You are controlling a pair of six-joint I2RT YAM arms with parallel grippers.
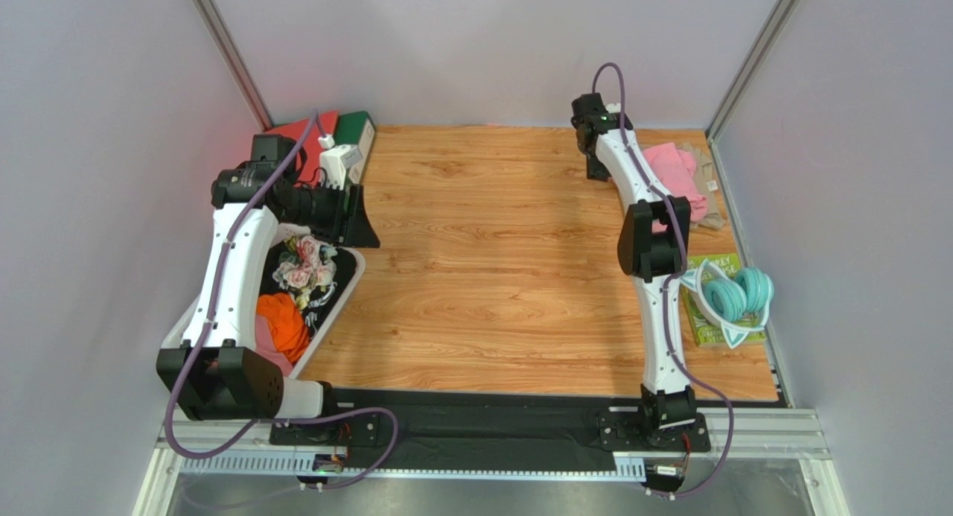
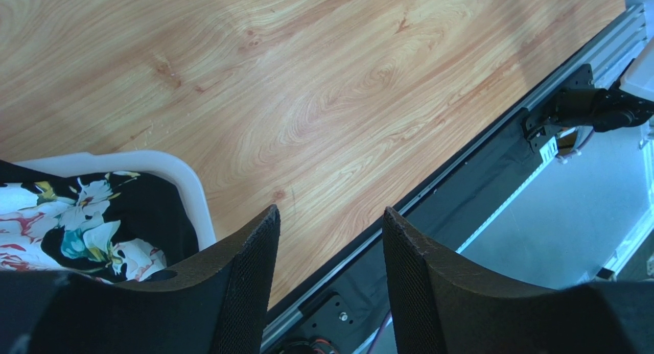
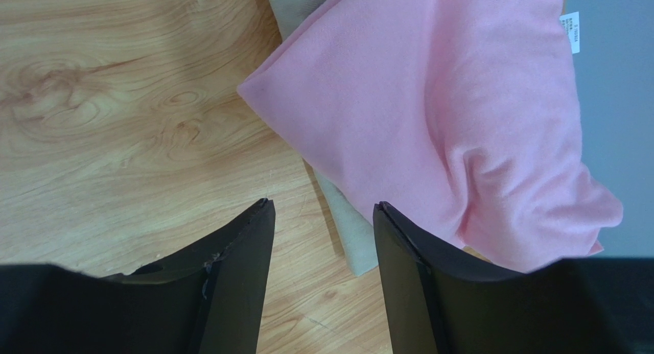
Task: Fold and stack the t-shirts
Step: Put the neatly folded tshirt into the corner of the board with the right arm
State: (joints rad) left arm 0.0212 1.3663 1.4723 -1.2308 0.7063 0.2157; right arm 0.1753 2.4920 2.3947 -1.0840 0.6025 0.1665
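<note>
The t-shirts lie folded in a pile at the table's back right. The light pink one [image 1: 675, 168] [image 3: 437, 101] sits on top. The khaki-beige one [image 1: 708, 177] [image 3: 347, 227] lies under it, only its edges and a small white tag showing. My right gripper [image 1: 596, 159] [image 3: 322, 204] hovers open just left of the pile, above the beige edge and the wood, with nothing between its fingers. Far from the shirts, my left gripper [image 1: 364, 220] [image 2: 330, 212] is open and empty over the left side, beside the basket.
A white basket [image 1: 327, 315] [image 2: 184, 178] at the left holds a black floral cloth [image 1: 304, 265] [image 2: 84, 224] and an orange cloth [image 1: 285, 321]. Red and green items [image 1: 324, 131] sit at the back left. Teal headphones [image 1: 738, 293] rest on a green packet [image 1: 707, 326] at the right edge.
</note>
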